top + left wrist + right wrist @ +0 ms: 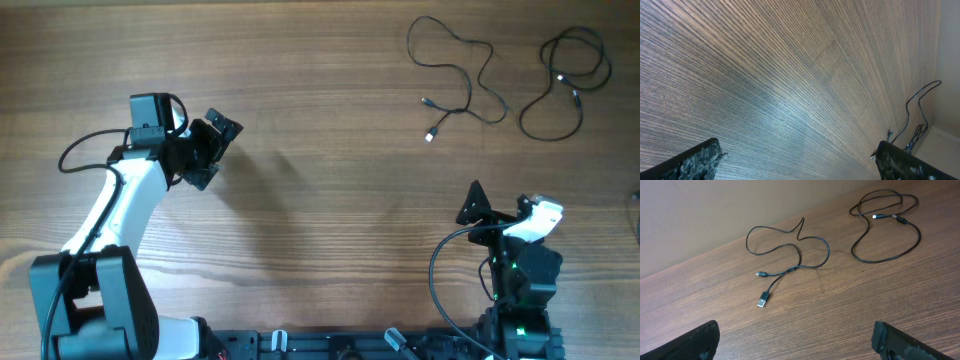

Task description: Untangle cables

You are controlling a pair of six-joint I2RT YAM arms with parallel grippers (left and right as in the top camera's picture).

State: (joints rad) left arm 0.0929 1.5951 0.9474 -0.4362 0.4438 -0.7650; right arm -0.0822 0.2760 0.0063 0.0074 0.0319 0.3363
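Two thin black cables lie apart at the table's far right. One cable (460, 70) is a loose wavy run ending in a silver USB plug; it also shows in the right wrist view (790, 255). The other cable (565, 85) forms a loop by the right edge; in the right wrist view (885, 230) its two ends rest inside the loop. They do not cross each other. My left gripper (212, 150) is open and empty over bare wood at the left. My right gripper (500, 210) is open and empty, near the front edge below the cables.
The table (320, 200) is brown wood grain. The arm bases and a black rail (350, 345) sit along the front edge. The left arm's own black cord (85, 145) loops beside its wrist. A pale wall edge shows beyond the table in the right wrist view (700, 210).
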